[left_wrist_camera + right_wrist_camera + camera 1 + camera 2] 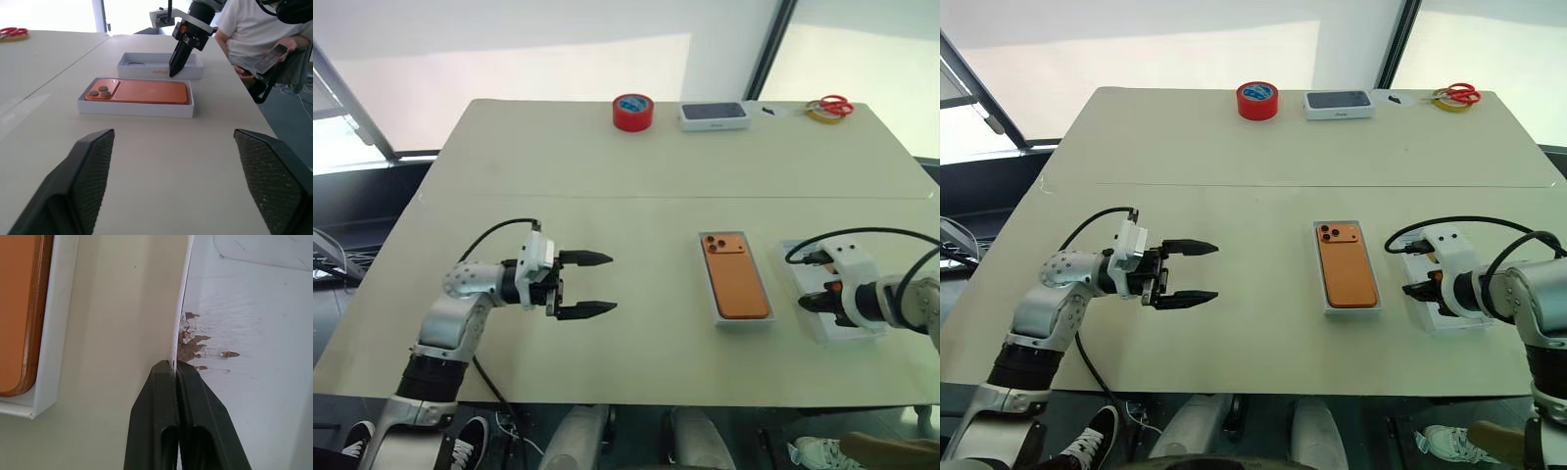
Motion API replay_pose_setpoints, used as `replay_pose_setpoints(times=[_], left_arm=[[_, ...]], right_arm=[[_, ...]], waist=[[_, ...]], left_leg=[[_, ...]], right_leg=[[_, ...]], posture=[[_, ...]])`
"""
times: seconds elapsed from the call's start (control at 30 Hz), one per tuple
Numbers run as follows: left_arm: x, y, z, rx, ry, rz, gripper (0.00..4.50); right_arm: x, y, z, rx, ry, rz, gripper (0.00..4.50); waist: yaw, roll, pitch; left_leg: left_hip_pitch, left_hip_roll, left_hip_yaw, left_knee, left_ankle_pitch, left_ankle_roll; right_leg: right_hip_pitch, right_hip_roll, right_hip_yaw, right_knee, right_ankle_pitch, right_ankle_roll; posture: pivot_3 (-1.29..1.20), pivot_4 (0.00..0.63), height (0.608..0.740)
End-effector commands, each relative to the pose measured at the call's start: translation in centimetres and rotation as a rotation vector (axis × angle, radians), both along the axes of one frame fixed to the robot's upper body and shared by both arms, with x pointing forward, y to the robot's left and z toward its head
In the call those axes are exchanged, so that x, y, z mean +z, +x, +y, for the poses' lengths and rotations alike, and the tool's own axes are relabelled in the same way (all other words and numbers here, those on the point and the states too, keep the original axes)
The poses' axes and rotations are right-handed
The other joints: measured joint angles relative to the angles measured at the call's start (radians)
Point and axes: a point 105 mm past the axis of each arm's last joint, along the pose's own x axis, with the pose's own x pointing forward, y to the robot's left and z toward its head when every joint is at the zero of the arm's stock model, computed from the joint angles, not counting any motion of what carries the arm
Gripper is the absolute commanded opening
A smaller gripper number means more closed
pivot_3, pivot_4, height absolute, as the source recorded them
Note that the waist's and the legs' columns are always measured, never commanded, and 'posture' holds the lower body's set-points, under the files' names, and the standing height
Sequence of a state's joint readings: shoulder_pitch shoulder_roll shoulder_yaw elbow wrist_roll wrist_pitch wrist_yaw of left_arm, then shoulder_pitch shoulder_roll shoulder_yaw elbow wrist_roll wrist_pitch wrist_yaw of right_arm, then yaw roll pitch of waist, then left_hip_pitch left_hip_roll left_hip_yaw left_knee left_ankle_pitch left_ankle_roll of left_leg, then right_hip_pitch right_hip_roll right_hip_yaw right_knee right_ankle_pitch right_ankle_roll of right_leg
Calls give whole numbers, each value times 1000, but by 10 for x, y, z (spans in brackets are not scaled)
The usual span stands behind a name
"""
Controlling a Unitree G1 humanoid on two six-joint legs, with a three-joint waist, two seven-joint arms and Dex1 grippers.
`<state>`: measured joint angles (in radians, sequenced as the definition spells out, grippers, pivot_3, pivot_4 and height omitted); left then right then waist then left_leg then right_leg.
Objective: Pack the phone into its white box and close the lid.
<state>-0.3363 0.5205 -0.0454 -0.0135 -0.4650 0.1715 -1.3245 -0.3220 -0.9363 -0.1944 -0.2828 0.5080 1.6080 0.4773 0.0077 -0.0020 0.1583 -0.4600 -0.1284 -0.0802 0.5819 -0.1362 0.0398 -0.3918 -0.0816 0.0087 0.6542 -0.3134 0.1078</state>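
Orange lettering on lid point(159, 66) wall, illegible; phone point(139, 91) unbranded.

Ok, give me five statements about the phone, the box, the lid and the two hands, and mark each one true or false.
1. The phone lies in the box, back up. True.
2. The right hand is shut on a wall of the lid. True.
3. The lid already covers the phone. False: it lies open side up beside the box, on the table.
4. The left hand holds the box. False: it is open and holds nothing, well apart from the box.
5. The tape roll stands next to the phone. False: it stands at the far edge of the table.
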Motion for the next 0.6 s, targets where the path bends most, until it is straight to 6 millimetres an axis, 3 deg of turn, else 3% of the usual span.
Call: replay_pose_setpoints(times=[0.03,0.2,0.33,0.43,0.5,0.6], left_arm=[[11,4,1,8,-33,-2,2606],[12,10,-4,31,-57,16,42],[12,18,-12,79,-77,11,42],[15,20,-21,87,-112,14,42],[18,18,-23,77,-135,33,42],[17,19,-23,96,-125,14,42]], right_arm=[[8,9,-7,-52,-11,-65,0],[51,45,9,26,40,-383,0],[84,54,57,161,331,-581,0],[105,45,100,261,679,-649,0],[102,23,128,379,879,-568,0],[84,-11,152,521,969,-423,0]], waist=[[-1,0,0],[-5,2,1],[-3,2,1],[-1,2,1],[-1,2,1],[10,2,1]], left_leg=[[0,0,0,0,0,0],[0,0,0,0,0,0],[-1,0,0,-2,0,0],[-1,0,-1,-2,1,1],[-1,0,-1,-2,1,1],[-1,0,-1,-2,1,0]], right_leg=[[0,0,0,0,0,0],[-1,0,0,0,0,0],[-1,0,0,1,2,4],[-1,1,0,2,3,5],[0,1,0,3,3,5],[-4,1,0,5,2,4]], posture=[[0,150,740],[0,150,740],[0,150,740],[0,150,740],[0,150,740],[0,150,740]])
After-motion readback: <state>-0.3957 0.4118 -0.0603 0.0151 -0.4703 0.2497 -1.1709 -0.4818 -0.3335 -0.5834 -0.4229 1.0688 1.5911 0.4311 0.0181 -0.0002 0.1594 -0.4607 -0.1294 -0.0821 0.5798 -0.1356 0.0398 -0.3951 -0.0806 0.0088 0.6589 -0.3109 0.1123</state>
